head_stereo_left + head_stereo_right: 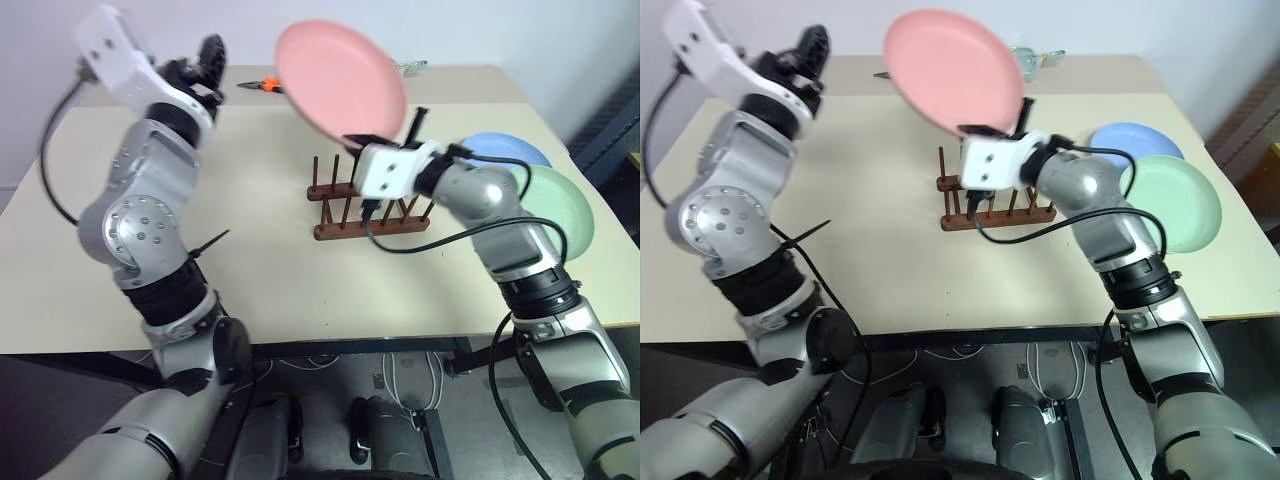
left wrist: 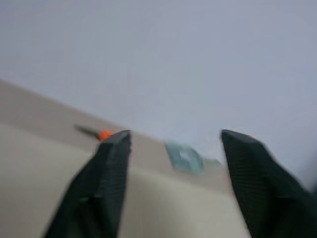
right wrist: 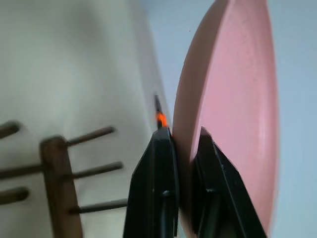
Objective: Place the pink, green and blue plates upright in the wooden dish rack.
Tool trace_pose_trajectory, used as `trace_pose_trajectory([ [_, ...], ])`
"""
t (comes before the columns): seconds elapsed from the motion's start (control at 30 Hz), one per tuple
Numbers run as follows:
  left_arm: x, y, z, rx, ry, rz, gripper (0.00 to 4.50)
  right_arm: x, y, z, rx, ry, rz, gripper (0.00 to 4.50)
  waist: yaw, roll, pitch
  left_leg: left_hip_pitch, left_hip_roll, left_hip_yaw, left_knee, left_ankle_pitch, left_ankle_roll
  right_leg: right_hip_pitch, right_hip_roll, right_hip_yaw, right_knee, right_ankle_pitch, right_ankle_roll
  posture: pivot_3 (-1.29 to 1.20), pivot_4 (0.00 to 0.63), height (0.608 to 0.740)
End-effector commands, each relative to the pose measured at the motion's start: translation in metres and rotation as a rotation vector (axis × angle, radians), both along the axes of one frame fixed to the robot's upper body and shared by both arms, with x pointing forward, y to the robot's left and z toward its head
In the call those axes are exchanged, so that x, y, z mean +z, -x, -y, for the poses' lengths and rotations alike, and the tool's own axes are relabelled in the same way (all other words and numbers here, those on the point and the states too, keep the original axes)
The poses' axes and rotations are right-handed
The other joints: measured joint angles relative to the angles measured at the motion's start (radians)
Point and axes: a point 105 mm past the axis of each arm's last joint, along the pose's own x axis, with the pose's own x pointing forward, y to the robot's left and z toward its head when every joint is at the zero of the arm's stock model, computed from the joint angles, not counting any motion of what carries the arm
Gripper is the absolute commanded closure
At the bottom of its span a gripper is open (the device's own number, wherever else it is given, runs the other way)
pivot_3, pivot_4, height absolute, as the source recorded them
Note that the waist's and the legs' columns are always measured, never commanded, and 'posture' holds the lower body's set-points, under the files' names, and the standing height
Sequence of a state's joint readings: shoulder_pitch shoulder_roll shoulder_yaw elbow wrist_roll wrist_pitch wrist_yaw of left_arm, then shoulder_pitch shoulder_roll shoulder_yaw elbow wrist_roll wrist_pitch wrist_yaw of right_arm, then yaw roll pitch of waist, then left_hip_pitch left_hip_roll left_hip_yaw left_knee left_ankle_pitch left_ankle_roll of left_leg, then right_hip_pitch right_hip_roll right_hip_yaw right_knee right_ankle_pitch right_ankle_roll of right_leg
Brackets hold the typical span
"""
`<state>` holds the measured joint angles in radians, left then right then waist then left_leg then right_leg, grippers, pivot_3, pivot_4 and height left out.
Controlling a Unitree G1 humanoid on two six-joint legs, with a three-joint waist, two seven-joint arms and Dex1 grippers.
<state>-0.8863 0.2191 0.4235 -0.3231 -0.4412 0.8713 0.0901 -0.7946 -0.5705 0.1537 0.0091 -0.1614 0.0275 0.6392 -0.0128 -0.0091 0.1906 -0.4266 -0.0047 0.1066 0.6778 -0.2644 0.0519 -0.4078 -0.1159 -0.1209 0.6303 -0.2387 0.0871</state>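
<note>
1 table (image 1: 250, 250), beige. 3 plates: pink plate (image 1: 340, 80) clamped by its rim in the R gripper (image 3: 185, 136), raised just above the wooden dish rack (image 1: 365, 205); green plate (image 1: 560, 205) and blue plate (image 1: 505, 150) lie flat beside that arm, overlapping. 1 rack, pegs bare. L gripper (image 2: 173, 141) raised well off to the side, fingers apart, holding nothing. Beyond it, small orange-handled tool (image 1: 262, 86) and clear item (image 1: 1030, 60) at far edge.

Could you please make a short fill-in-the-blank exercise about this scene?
1. The right gripper is shut on the rim of the ____ plate.
2. The wooden dish rack holds ____ plates.
3. The green plate lies partly over the ____ plate.
4. The left gripper is open and holds ____.

Missing words: pink; no; blue; nothing
</note>
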Motion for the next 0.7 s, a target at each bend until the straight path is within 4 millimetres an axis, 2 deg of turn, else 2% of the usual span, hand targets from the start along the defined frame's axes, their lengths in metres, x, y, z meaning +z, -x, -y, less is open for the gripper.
trace_pose_trajectory([
  [0.03,-0.028,-0.002,0.001,-0.007,-0.308,-0.023,1.65,0.037,0.017,0.037,0.051,-0.366,-0.175,4.5,-0.002,0.001,0.0,0.0,0.0,0.001,0.0,0.0,0.0,0.0,0.001,0.0,0.0,0.0,0.0,0.0,0.15,0.74],
  [0.1,-0.066,0.007,0.022,-0.196,-0.499,-0.057,1.65,0.045,0.027,0.053,0.115,-0.558,-0.316,4.5,-0.001,0.001,0.0,0.0,0.0,0.001,0.0,0.0,0.0,0.0,0.001,0.0,0.0,0.0,0.0,0.0,0.15,0.74],
  [0.2,-0.125,0.043,0.058,-0.599,-0.597,-0.166,1.65,0.051,0.037,0.064,0.2,-0.757,-0.496,4.5,0.001,0.001,0.0,-0.001,0.0,0.0,0.0,-0.001,0.0,-0.001,-0.003,0.001,-0.001,0.0,-0.001,0.0,0.15,0.74],
  [0.3,-0.155,0.067,0.074,-0.785,-0.68,-0.226,1.65,0.049,0.04,0.065,0.222,-0.823,-0.594,4.5,-0.001,0.003,0.0,-0.001,0.001,0.0,-0.001,-0.003,-0.003,-0.003,-0.005,0.002,-0.001,0.0,-0.002,0.0,0.15,0.74],
  [0.4,-0.169,0.078,0.083,-0.872,-0.676,-0.266,1.65,0.046,0.036,0.067,0.214,-0.872,-0.645,4.5,-0.001,0.005,0.0,-0.001,0.001,0.0,-0.002,-0.002,-0.004,-0.004,-0.006,0.002,-0.001,0.001,-0.004,0.0,0.15,0.74],
  [0.7,-0.17,0.085,0.095,-0.917,-0.645,-0.251,1.65,0.031,0.013,0.082,0.115,-0.999,-0.752,4.5,0.001,0.005,0.0,-0.002,0.0,0.001,-0.004,0.0,0.0,-0.005,-0.005,0.002,-0.001,0.001,-0.003,0.0,0.15,0.74],
])
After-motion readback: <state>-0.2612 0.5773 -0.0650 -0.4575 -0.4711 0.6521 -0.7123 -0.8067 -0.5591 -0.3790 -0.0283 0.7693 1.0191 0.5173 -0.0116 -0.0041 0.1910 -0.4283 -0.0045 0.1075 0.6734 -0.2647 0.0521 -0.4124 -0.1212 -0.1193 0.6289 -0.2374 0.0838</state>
